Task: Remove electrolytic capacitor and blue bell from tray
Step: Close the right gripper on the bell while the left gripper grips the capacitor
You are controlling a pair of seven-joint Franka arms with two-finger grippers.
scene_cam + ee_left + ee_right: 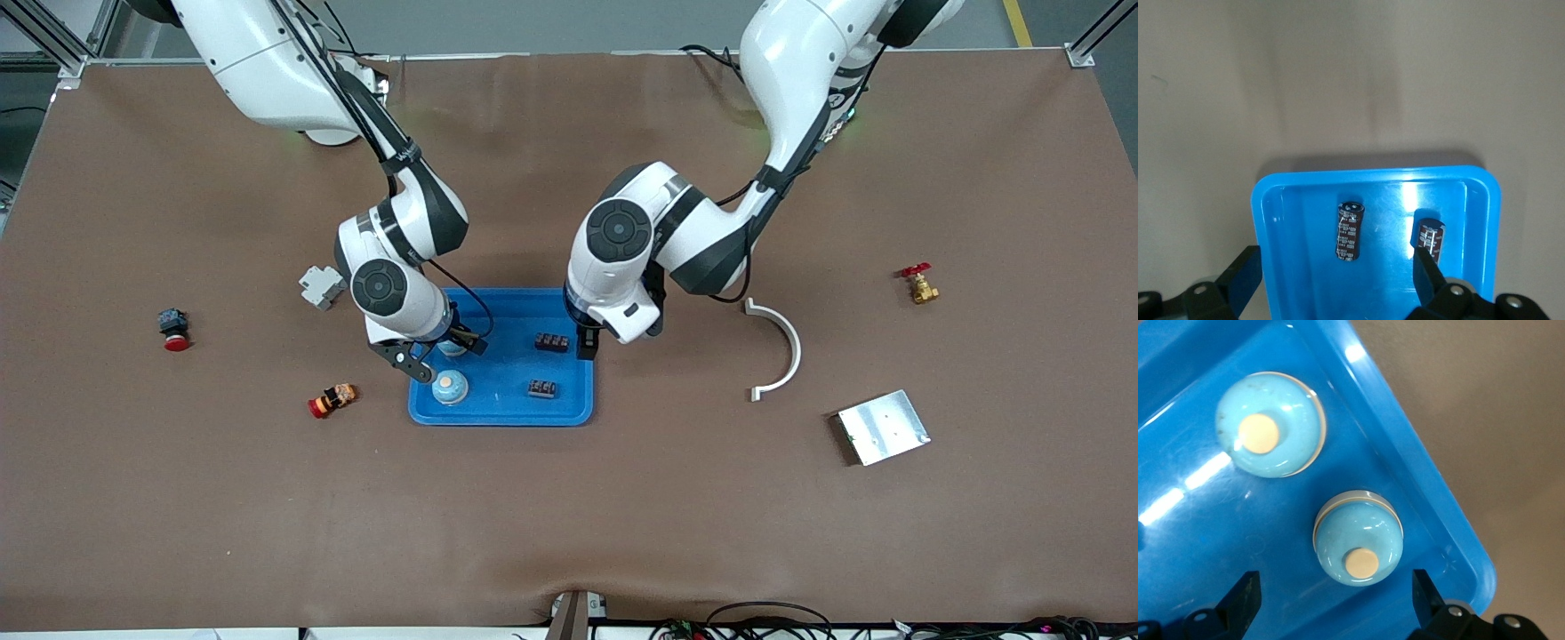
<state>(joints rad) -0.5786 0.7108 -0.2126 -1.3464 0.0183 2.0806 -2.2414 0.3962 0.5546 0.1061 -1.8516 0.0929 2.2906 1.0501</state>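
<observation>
A blue tray (pixel 507 411) lies mid-table. It holds two dark capacitors (pixel 551 341) (pixel 541 388) lying flat and two light-blue bells (pixel 450 387) (pixel 451 348). My left gripper (pixel 587 342) is open and empty, well above the tray's end toward the left arm. In the left wrist view (pixel 1335 277) one capacitor (pixel 1349 231) lies ahead between the fingers and the other capacitor (pixel 1430 239) lies by one fingertip. My right gripper (pixel 440 354) is open and empty over the bells. In the right wrist view (pixel 1335 597) one bell (pixel 1359 538) lies just ahead of the fingers and the other bell (pixel 1270 425) lies further along.
Toward the right arm's end lie a grey connector (pixel 322 286), a red push button (pixel 174 329) and a small orange and red part (pixel 332 399). Toward the left arm's end lie a white curved bracket (pixel 778 347), a metal plate (pixel 883 426) and a brass valve (pixel 920 284).
</observation>
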